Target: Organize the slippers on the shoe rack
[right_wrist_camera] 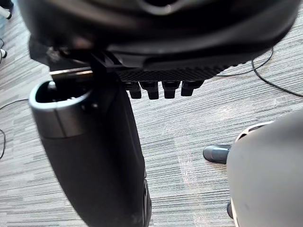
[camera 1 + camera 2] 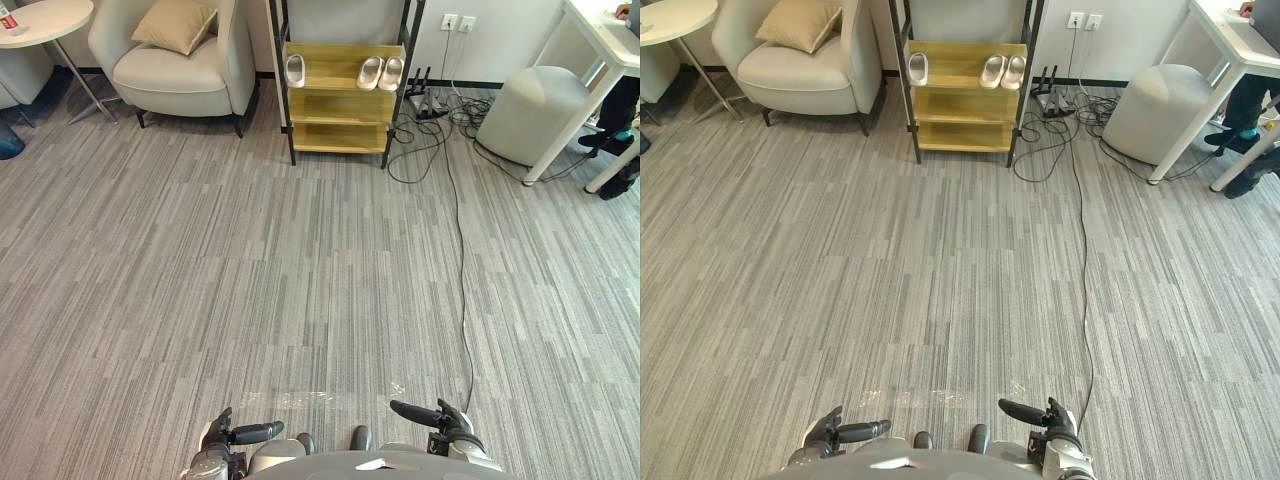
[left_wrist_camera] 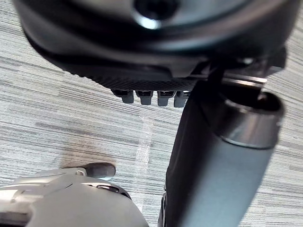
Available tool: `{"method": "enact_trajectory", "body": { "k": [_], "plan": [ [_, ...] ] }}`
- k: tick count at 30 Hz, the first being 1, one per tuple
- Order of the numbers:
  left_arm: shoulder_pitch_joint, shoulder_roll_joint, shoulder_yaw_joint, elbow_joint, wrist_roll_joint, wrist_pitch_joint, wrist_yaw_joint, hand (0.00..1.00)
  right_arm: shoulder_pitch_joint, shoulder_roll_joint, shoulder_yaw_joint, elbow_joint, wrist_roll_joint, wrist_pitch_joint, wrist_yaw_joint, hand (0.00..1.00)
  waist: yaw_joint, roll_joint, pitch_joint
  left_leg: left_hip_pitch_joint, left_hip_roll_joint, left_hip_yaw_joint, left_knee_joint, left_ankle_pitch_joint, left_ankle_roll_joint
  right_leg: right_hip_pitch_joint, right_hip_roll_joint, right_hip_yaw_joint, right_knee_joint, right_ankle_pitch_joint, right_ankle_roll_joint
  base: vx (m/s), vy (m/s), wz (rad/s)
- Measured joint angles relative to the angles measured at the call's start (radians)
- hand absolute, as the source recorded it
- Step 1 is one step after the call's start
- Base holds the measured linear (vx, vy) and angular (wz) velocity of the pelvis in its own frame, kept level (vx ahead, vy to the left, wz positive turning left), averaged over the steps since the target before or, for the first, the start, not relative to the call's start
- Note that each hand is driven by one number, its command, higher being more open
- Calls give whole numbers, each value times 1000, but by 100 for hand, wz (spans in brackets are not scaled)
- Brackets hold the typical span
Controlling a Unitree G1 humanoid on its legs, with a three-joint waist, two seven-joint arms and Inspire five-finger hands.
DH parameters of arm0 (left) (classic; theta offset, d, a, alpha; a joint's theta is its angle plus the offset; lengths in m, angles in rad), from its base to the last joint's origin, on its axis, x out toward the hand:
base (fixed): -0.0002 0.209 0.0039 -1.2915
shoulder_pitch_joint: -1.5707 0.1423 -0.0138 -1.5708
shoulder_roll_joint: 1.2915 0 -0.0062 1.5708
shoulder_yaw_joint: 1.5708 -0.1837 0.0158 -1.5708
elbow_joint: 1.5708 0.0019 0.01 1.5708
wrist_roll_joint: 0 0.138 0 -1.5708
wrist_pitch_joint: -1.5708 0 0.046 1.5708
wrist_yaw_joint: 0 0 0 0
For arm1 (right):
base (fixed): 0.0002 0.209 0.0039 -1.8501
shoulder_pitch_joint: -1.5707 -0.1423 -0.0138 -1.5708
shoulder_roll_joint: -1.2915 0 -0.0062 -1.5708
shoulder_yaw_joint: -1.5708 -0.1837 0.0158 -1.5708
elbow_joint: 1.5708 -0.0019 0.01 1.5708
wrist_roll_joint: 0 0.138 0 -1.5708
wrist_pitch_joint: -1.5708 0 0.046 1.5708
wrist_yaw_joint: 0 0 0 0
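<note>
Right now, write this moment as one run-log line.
shoe rack: across carpet, top shelf | single slipper left, slipper pair right | left hand open, empty | right hand open, empty

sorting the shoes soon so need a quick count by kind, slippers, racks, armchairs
slippers: 3, all on the top shelf, one at its left, two at its right
shoe rack: 1
armchair: 1
total: 5

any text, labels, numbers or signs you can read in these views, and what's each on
No text is readable here.
The small red-and-white item on the round white side table: any print too small to read.
The pale slippers on the wooden shoe rack: no markings visible.
</note>
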Motion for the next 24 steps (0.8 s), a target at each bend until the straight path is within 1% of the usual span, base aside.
{"method": "enact_trajectory", "body": {
  "k": [1, 4, 5, 6, 7, 8, 9, 10, 11, 12, 13, 14, 15, 16, 17, 19, 20, 21, 22, 23, 24],
  "plan": [
    [-1, 3, 0, 0, -1, 0, 0, 100, -1, 0, 11, -2, 0, 1, 0, 100, 1, -4, 1, -16, 0, 6, 20, -11, 11, -8, -1, 5, 1, 0, 0, -21, -1, -12],
    [-4, 8, -1, -1, -1, 0, -1, 100, -2, 2, 15, -4, 1, 2, 1, 100, 2, -11, 1, -66, 4, 12, 87, -48, 27, -33, -5, 14, 4, 4, 6, -15, 6, -11],
    [-6, 9, -6, -1, -1, 0, -1, 100, -3, 1, 15, -5, 1, 2, 1, 100, 2, -10, 1, -86, 8, 16, 117, -66, 34, -47, -7, 14, 21, -2, 12, -14, 23, -8],
    [-6, 9, -6, -1, -1, 0, -1, 100, -3, 1, 15, -5, 2, 2, 1, 100, 2, -9, 1, -88, 8, 16, 119, -67, 34, -49, -7, 14, 23, -3, 12, -14, 28, -14],
    [-9, 8, -17, -2, -2, 0, -1, 100, -12, -7, 15, -9, 2, 3, 3, 100, 1, 1, 6, -118, 23, 28, 163, -89, 39, -128, -16, 12, 167, -63, 27, -2, 93, -21],
    [-12, 12, -18, -2, -3, 0, 0, 100, -19, -7, 11, -19, 11, 4, 2, 100, 2, -3, 13, -120, 25, 45, 182, -93, 45, -223, -48, -16, 372, -133, 62, 8, 81, -22],
    [-13, 15, -19, -2, -3, 0, 0, 100, -19, -5, 11, -28, 16, 3, 3, 100, 2, -6, 16, -117, 22, 48, 189, -94, 47, -252, -66, -36, 447, -151, 72, 32, 120, -12],
    [-16, 26, -38, -2, -3, 0, 0, 100, -19, -1, 12, -46, 22, 0, 3, 100, 1, -14, 25, -105, 15, 53, 209, -104, 57, -307, -112, -89, 605, -168, 76, 76, 116, 1],
    [-20, 32, -51, -2, -3, 0, 0, 100, -22, 0, 13, -50, 21, -4, 5, 100, 1, -13, 35, -89, 12, 51, 223, -120, 62, -344, -148, -126, 719, -169, 74, 114, 133, 9],
    [-24, 35, -58, -1, -2, 0, 0, 100, -28, -1, 15, -54, 21, -8, 6, 100, 0, -15, 41, -70, 12, 33, 236, -156, 67, -371, -181, -151, 820, -190, 60, 108, 78, 11],
    [-25, 37, -58, -1, -2, 0, 0, 100, -31, -1, 17, -54, 22, -10, 6, 100, 0, -18, 44, -64, 12, 30, 241, -163, 67, -377, -189, -154, 833, -201, 59, 83, -11, 19],
    [-25, 37, -58, 0, -1, 1, 1, 100, -41, -1, 25, -49, 22, -10, 7, 100, -2, -18, 47, -51, 15, 14, 243, -177, 63, -386, -208, -173, 826, -226, 54, 94, -65, 25],
    [-28, 36, -57, 0, -1, 1, 1, 100, -45, -4, 30, -48, 22, -12, 7, 100, -5, -16, 47, -42, 23, 2, 237, -190, 60, -397, -217, -194, 771, -234, 43, 112, -86, 28],
    [-29, 35, -57, 1, -1, 1, 1, 100, -47, -5, 31, -48, 22, -12, 7, 100, -5, -15, 47, -39, 30, -4, 232, -194, 54, -405, -216, -203, 723, -234, 43, 123, -91, 30],
    [-32, 33, -56, 1, -1, 2, 2, 100, -58, -8, 31, -48, 23, -11, 7, 100, -7, -8, 52, -35, 46, -18, 225, -199, 41, -416, -208, -215, 632, -229, 40, 242, -155, 25],
    [-33, 26, -54, 2, 0, 3, 3, 100, -66, -15, 30, -47, 22, -10, 7, 100, -9, 4, 62, -1, 76, -29, 191, -200, 1, -432, -176, -217, 469, -176, 52, 352, -199, 24],
    [-32, 26, -53, 2, 2, 4, 3, 100, -67, -15, 30, -48, 23, -10, 6, 100, -9, 3, 63, 24, 85, -34, 171, -207, -23, -441, -167, -205, 407, -133, 49, 467, -243, 36],
    [-31, 25, -51, 10, 12, 4, 3, 100, -66, -16, 31, -50, 23, -10, 6, 100, -18, 3, 61, 59, 104, -46, 157, -222, -55, -432, -159, -195, 414, -23, 0, 511, -266, 33],
    [-32, 21, -43, 15, 12, 4, 3, 100, -71, -21, 31, -49, 22, -10, 6, 100, -17, 13, 60, 70, 125, -49, 161, -224, -69, -431, -145, -204, 442, -36, -52, 558, -303, 25],
    [-36, 13, -35, 15, 15, 2, 4, 100, -80, -20, 31, -48, 21, -9, 5, 100, -15, 27, 59, 64, 147, -52, 183, -214, -88, -437, -135, -208, 478, -68, -65, 687, -391, 10],
    [-37, 5, -35, 13, 22, 1, 1, 100, -81, -19, 31, -48, 20, -10, 7, 100, -16, 34, 58, 45, 159, -63, 236, -199, -112, -428, -127, -218, 493, -110, -71, 568, -329, 9]
  ]
}}
